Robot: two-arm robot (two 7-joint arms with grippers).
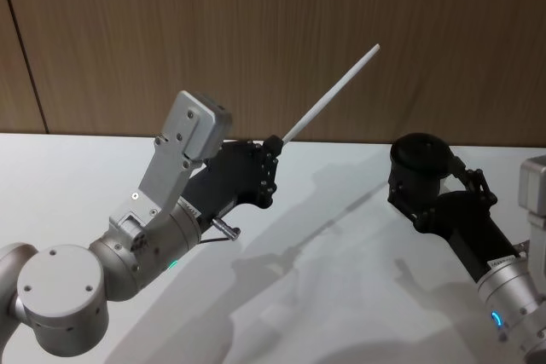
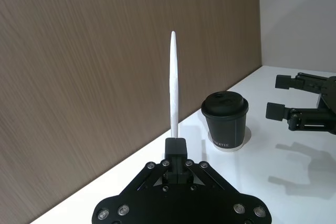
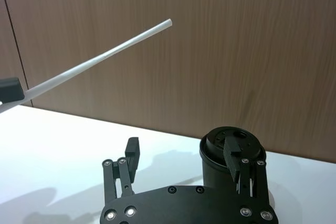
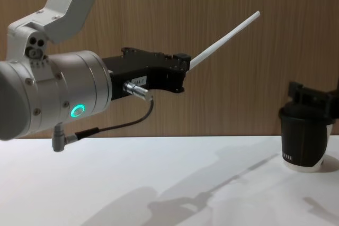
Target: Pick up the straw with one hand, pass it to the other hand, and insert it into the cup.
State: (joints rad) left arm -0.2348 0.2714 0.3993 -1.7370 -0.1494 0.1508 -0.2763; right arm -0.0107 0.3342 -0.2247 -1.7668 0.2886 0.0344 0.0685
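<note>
Our left claw (image 1: 275,149), mid-frame, is clenched on the straw (image 1: 333,100), which slants toward upper right. Our right claw (image 2: 279,96) sits released near the cup (image 2: 226,121); we should close it on the cup to steady it while the left keeps the straw.

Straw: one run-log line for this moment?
left hand: shut on straw, aloft | right hand: open beside cup | cup: upright, lidded | insertion: not yet done
</note>
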